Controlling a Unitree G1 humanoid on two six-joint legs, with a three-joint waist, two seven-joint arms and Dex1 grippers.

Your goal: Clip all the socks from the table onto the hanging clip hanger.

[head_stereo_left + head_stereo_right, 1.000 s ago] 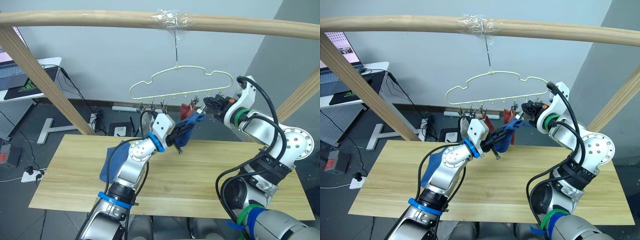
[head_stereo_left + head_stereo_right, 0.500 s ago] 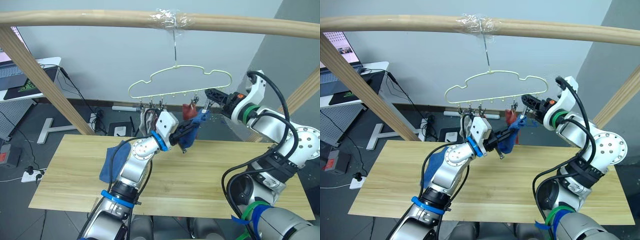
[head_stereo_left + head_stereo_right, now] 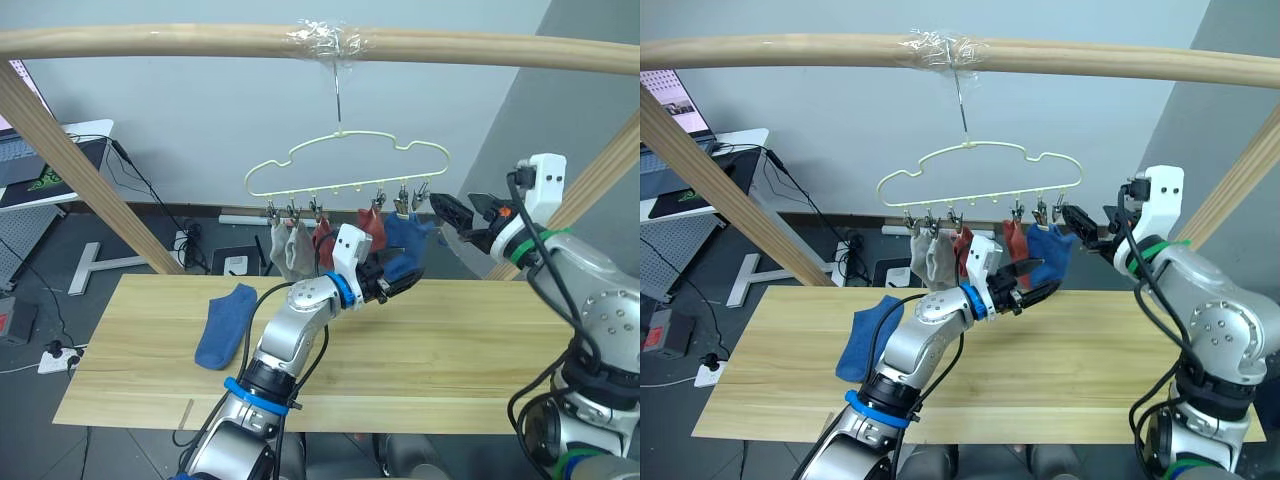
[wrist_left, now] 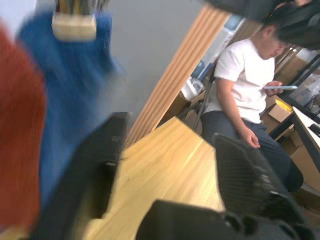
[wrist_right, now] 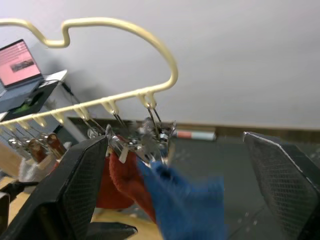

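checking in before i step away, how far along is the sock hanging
Nearly done. Five socks look clipped on the clip hanger: two light grey socks, two rust-red socks and a blue sock at the robot's right end. Nothing is in hand: the left gripper and right gripper are both open beside that blue sock. Left: one blue sock on the table, to clip on.

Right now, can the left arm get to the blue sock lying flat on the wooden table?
Probably yes. The blue sock lies alone on the light wood table, on the left arm's side, with nothing over it. The left end effector is open and holds nothing.
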